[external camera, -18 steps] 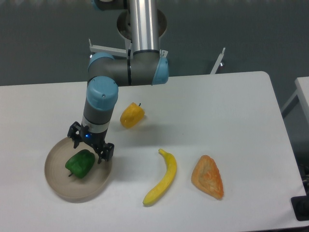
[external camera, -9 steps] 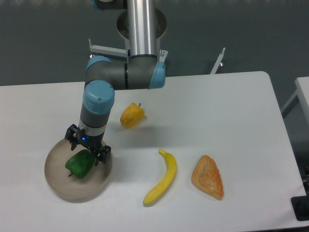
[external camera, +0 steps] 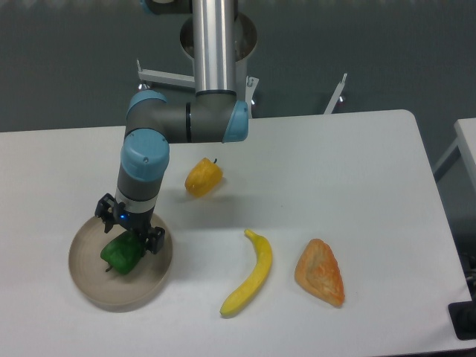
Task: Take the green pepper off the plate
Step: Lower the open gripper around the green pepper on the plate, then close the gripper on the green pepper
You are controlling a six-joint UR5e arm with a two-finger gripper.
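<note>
I see the plate (external camera: 89,286) at the near left of the table (external camera: 335,163), the green pepper (external camera: 121,254) lying in it. My gripper (external camera: 128,230) sits over the pepper, possibly touching. Farther right lies the other pepper (external camera: 203,178); nearer, the banana (external camera: 248,274), then the pastry (external camera: 320,272).

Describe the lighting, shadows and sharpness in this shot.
Fixed camera view: soft, even overhead light; faint shadows under the banana and yellow pepper; the gripper partly hides the green pepper on the plate; everything is reasonably sharp, no strong glare.
</note>
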